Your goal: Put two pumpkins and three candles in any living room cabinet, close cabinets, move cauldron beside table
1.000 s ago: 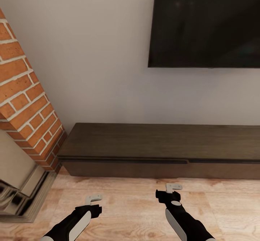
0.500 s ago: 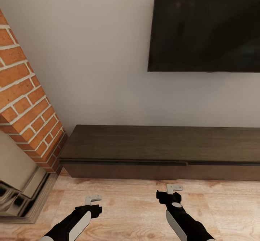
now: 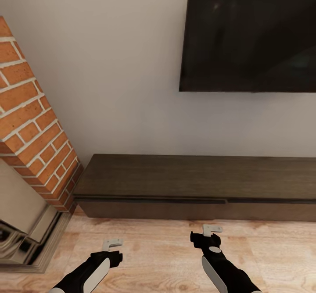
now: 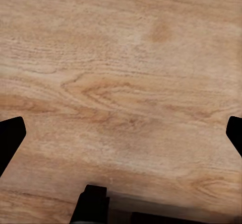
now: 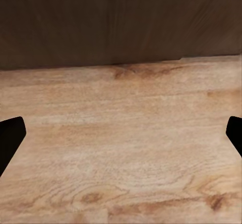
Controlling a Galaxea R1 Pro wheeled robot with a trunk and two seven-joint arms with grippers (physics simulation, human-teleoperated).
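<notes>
The long, low dark-brown cabinet (image 3: 197,179) stands against the white wall with its drawer fronts shut. In the right wrist view its dark front (image 5: 121,22) rises just beyond the floorboards. My left gripper (image 3: 113,243) hangs open over the wooden floor, short of the cabinet's left end, with nothing between its fingers (image 4: 11,133). My right gripper (image 3: 212,229) is also open and empty, slightly closer to the cabinet's middle, its dark fingertips (image 5: 10,133) spread wide. The pumpkins, candles and cauldron are out of view.
A red brick chimney column (image 3: 30,122) and a grey fireplace base (image 3: 22,236) stand to the left of the cabinet. A large black TV (image 3: 250,34) hangs on the wall above it. Light wooden floor (image 3: 166,258) lies between me and the cabinet.
The whole picture has slid downward a little, so the camera has moved. The left gripper sits slightly lower in the view; both grippers stay open.
</notes>
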